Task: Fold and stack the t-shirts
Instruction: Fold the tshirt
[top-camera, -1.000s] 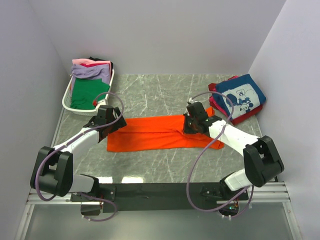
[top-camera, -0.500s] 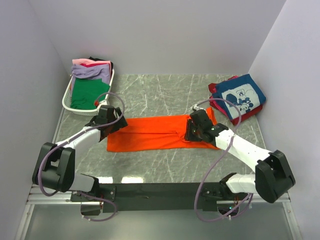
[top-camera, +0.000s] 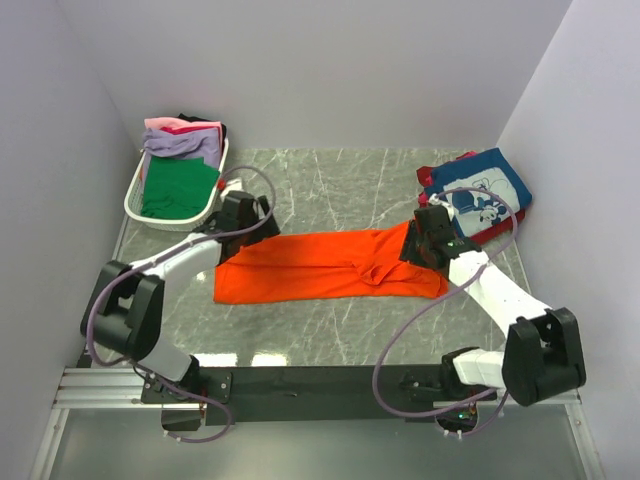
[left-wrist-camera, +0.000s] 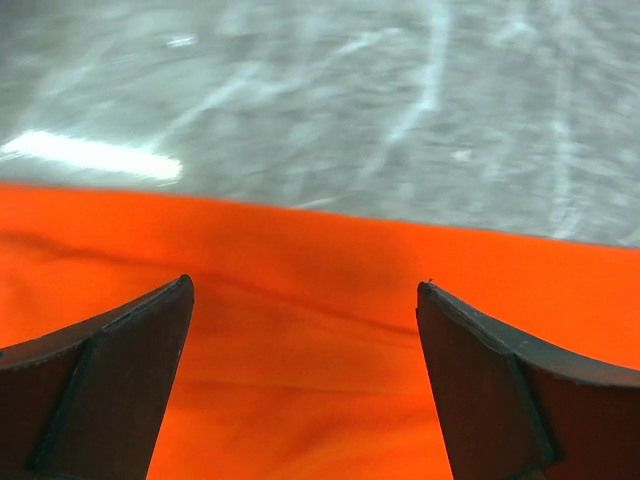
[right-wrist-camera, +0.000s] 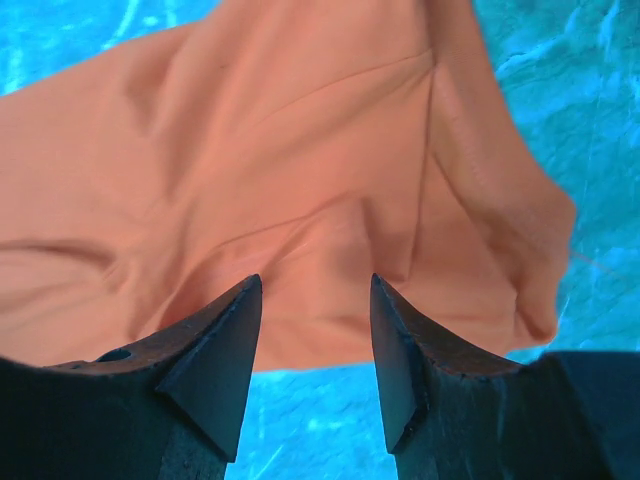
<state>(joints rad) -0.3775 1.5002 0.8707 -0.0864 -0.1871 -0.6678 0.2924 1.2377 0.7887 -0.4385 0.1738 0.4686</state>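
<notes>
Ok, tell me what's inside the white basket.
Tees fill the white basket: a green tee in front, a lavender tee, pink tee and black tee behind. Whatever lies beneath them is covered.

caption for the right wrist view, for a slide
Right pincer open over the rumpled orange t-shirt

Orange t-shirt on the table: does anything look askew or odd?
Yes. The bright orange cloth t-shirt lies mostly flat, but its right end, by the right hand, is bunched into wrinkled ridges.
</notes>
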